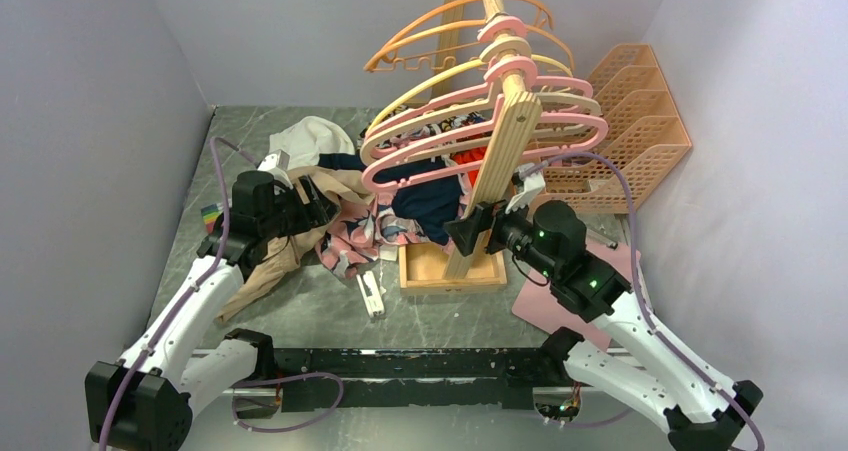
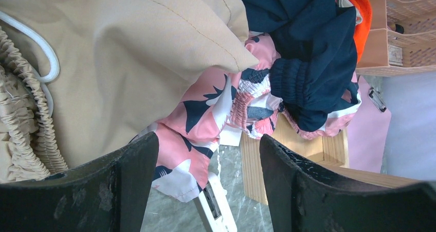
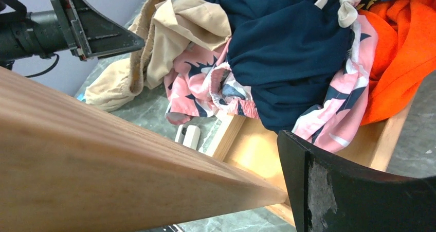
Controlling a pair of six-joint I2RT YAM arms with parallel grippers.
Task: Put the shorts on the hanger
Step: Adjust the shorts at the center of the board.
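Observation:
The shorts, pink with a navy-and-white print, lie crumpled in a clothes pile by the wooden rack base, partly under a tan and a navy garment. They also show in the left wrist view and the right wrist view. Several pink hangers hang on the rack's rod above the pile; I cannot tell which one is the task's. My left gripper is open and empty, well above the pile. My right gripper is open, with the rack's wooden post against one finger; the other finger is hidden.
A tan garment, a navy garment and an orange-red one lie in the pile. A white clip lies on the table. Orange and yellow hangers hang higher up. An orange file tray stands at the back right, and a pink sheet lies under the right arm.

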